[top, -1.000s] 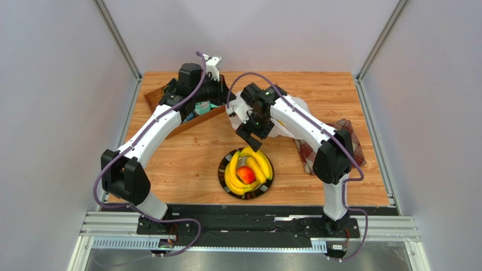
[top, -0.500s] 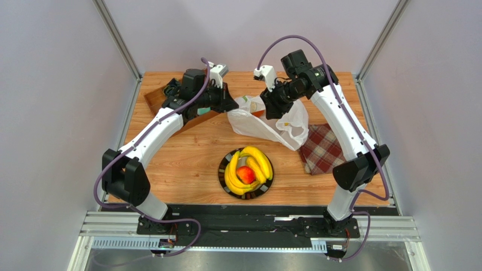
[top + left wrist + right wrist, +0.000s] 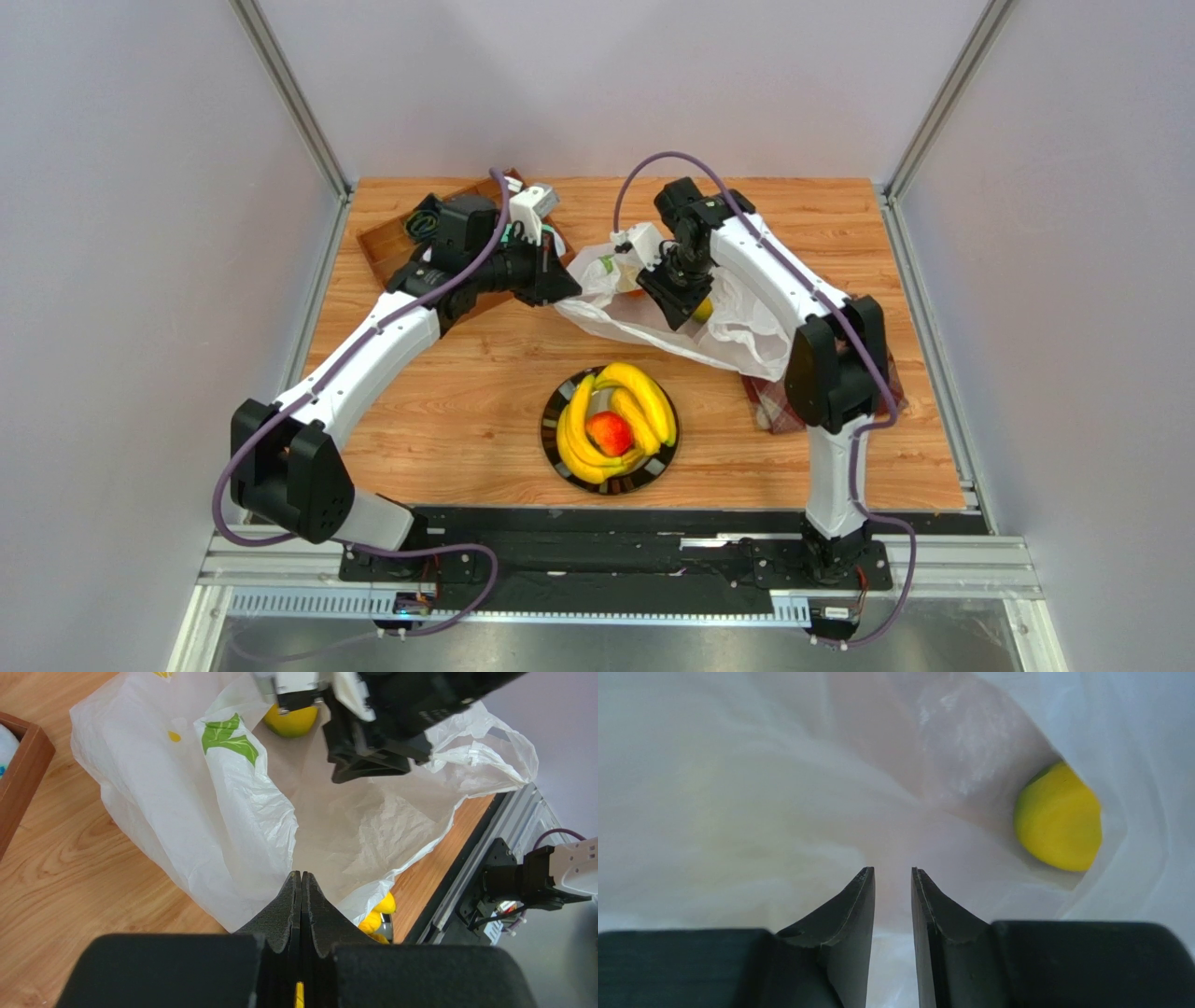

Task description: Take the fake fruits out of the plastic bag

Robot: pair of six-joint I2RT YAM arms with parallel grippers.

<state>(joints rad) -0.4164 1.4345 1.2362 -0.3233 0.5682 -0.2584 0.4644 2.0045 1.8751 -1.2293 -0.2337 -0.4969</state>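
The plastic bag (image 3: pixel 730 329) lies at the table's back middle, white with green prints. My left gripper (image 3: pixel 565 284) is shut on its left rim (image 3: pixel 301 875) and holds the mouth up. My right gripper (image 3: pixel 676 297) reaches into the mouth from above. Its jaws (image 3: pixel 892 872) stand a narrow gap apart with nothing between them, over bare bag film. A yellow-green fake fruit (image 3: pixel 1058 824) lies deeper in the bag, to the right of those jaws, also seen in the left wrist view (image 3: pixel 291 721). Yellow bananas (image 3: pixel 638 399) and a red fruit (image 3: pixel 609 431) rest on a dark plate (image 3: pixel 550 420).
A wooden box (image 3: pixel 400 249) sits at the back left under my left arm. A red plaid cloth (image 3: pixel 765 399) lies right of the plate, partly under the right arm. Metal rails run along the table's near edge.
My right gripper moved a little toward the back and came down into the bag mouth, its jaws narrowing. My left gripper shifted toward the table's near edge with the bag rim in it.
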